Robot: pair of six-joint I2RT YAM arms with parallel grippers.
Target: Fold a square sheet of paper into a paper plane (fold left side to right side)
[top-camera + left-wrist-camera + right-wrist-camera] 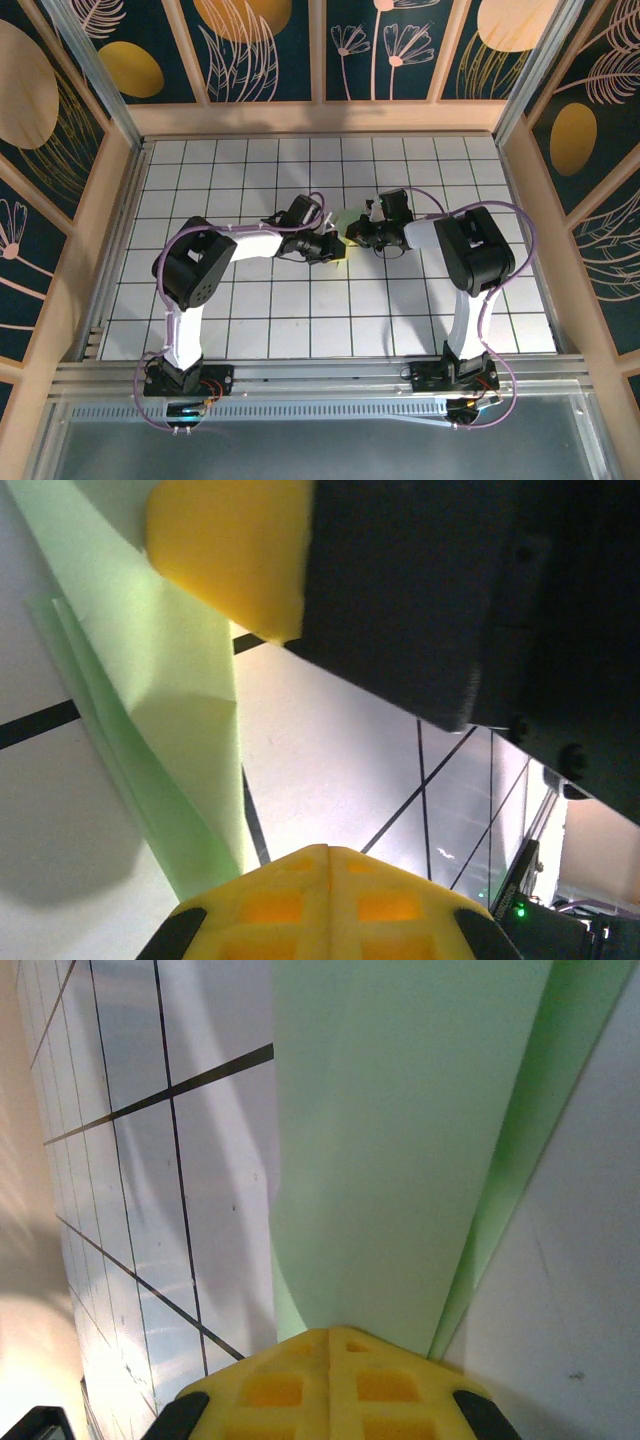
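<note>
Step judged: pressing a crease | paper plane [400,1140] lay flat at table [250,330] centre | left gripper [328,865], right gripper [335,1345]: jaws closed, tips over it | next needed: firm stroke along fold.

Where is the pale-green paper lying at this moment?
The folded pale-green paper lies flat on the white grid table near its middle, between the left gripper and the right gripper.
</note>
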